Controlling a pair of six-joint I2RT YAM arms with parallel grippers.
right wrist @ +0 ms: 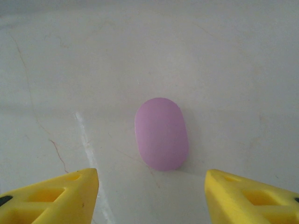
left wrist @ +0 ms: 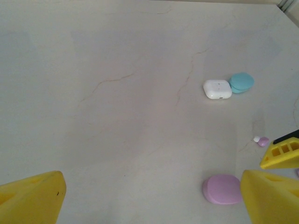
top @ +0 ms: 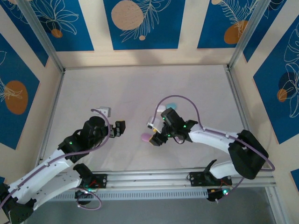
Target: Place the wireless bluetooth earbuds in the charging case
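Soft, even light washes the pale table (top: pixel 140 84); shadows are faint, wrist views slightly hazy, yellow fingers (right wrist: pixel 51 196) perhaps blurred.

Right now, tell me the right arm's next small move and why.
Probably advance the right gripper until its open jaws straddle the pink case: the case lies closed on the table, centred ahead of them, untouched.

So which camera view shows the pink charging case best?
The right wrist view: the pink charging case lies whole and large in the middle of the picture. The left wrist view shows it smaller, low on the right side. The top external view gives just a small pink spot.
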